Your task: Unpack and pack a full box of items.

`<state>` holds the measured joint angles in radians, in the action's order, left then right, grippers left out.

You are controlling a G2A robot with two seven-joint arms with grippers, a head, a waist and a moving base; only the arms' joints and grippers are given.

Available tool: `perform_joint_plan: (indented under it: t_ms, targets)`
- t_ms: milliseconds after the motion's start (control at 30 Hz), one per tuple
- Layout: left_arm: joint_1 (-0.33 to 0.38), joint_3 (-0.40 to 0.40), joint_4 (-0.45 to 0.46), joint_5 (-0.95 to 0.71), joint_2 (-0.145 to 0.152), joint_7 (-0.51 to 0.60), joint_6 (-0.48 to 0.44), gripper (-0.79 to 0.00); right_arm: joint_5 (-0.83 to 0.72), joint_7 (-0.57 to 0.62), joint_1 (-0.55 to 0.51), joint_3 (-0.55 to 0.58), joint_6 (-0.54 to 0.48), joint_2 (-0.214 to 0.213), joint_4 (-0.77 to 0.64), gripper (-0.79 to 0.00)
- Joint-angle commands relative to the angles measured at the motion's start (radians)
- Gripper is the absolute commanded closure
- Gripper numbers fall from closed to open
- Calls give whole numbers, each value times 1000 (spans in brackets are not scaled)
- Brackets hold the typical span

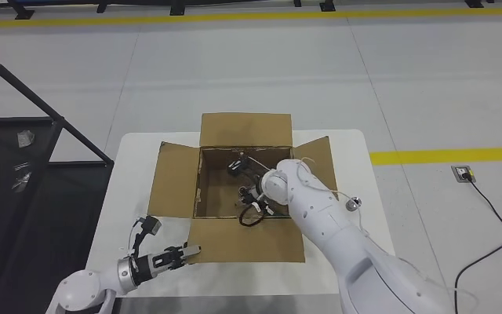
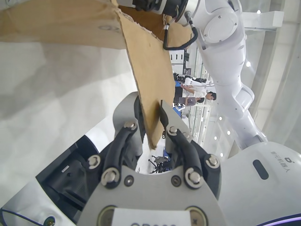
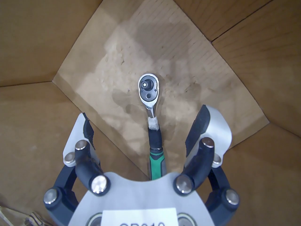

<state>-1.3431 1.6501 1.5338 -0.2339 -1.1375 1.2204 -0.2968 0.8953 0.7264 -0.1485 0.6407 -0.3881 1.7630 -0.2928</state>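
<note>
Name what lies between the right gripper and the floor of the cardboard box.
A green-handled ratchet wrench lies on the box floor, its shaft running between the right gripper's open fingers; the right wrist view shows this.

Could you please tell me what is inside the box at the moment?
A ratchet lies on the box floor, under the open right gripper. The gripper covers its handle's end, and the arm hides some floor.
</note>
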Motion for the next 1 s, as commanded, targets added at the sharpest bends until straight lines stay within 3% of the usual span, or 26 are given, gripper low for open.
perform_joint_plan:
  t_ms: [0,733,967]
  targets:
    - [-3,1,-1,-17,3,11,-1,0,13,15,-2,-2,-1,-3,-9,-785]
    - [-21,-5,-41,-37,41,105,-7,0,104,205,-37,-36,45,10,-69,-785]
    - [-29,-12,-35,-42,51,118,-18,0,109,217,-37,-37,58,20,-60,-462]
